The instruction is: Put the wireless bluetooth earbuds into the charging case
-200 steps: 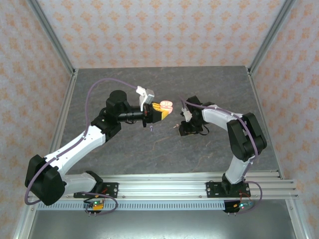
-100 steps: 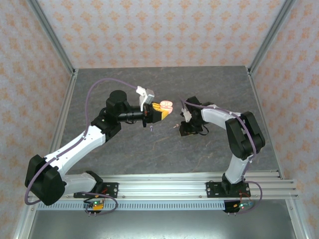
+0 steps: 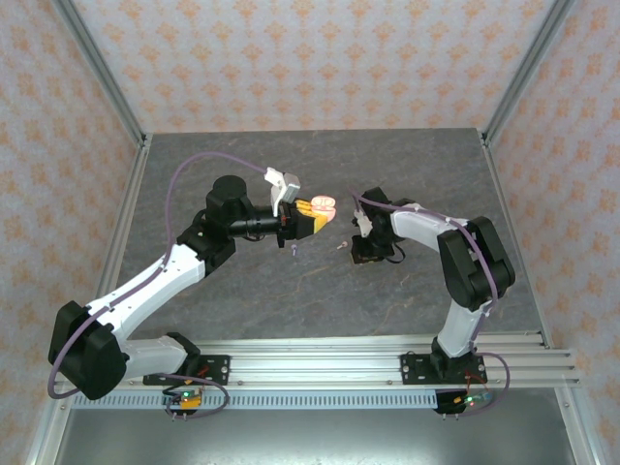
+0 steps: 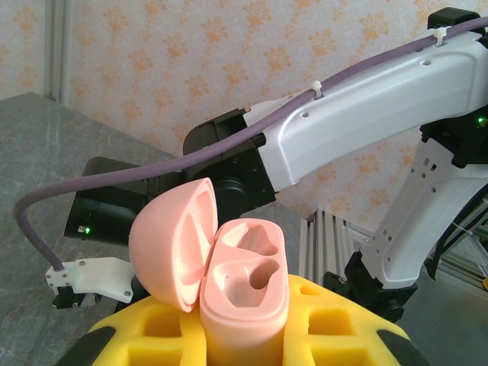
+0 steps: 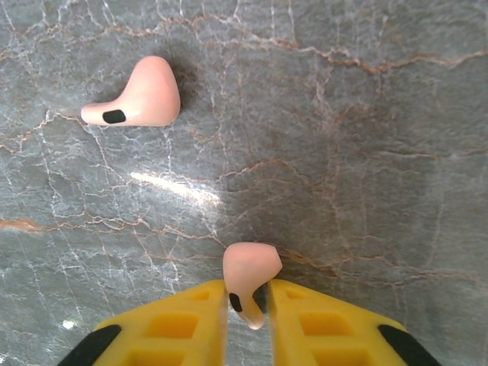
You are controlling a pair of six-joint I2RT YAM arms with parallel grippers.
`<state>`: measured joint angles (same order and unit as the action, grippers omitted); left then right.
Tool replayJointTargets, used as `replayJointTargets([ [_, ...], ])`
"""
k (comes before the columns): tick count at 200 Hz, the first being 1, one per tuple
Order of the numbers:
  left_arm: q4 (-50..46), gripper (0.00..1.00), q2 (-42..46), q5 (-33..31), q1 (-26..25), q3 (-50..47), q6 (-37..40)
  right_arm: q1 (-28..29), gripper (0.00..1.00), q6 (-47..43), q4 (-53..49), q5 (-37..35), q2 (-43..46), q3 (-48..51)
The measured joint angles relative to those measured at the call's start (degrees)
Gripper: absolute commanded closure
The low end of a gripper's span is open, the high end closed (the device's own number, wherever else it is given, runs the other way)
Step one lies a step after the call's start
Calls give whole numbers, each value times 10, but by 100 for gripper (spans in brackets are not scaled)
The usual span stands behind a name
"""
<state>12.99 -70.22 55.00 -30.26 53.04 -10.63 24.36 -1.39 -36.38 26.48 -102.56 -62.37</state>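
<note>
Left gripper [image 3: 313,220] clamping open charging case [image 4: 244,286], its 2 wells empty, right gripper [image 5: 248,296] narrow around 1 pink earbud [image 5: 252,267], contact unclear

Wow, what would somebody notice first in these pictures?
The open pink charging case, its round lid flipped back like a shell, stands gripped in the left arm's yellow fingers. A tiny pink earbud is pinched between the right arm's yellow fingers, and a second pink earbud lies on the grey marbled table nearby.
</note>
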Motion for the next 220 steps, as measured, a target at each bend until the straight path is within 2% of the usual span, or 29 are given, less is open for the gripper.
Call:
replayJointTargets([
  [18, 0, 100, 0, 0, 0, 0, 0, 0, 62, 7, 1, -1, 1, 0],
  [47, -2, 100, 0, 0, 0, 0, 1, 3, 60, 15, 3, -8, 7, 0],
  [104, -11, 100, 0, 0, 0, 0, 2, 9, 59, 45, 22, -30, 30, 0],
  [163, -13, 100, 1, 0, 0, 0, 2, 48, 60, 64, 18, -94, 19, -23],
  [220, -15, 100, 4, -2, 0, 0, 2, 50, 61, 81, 16, -122, 16, -26],
])
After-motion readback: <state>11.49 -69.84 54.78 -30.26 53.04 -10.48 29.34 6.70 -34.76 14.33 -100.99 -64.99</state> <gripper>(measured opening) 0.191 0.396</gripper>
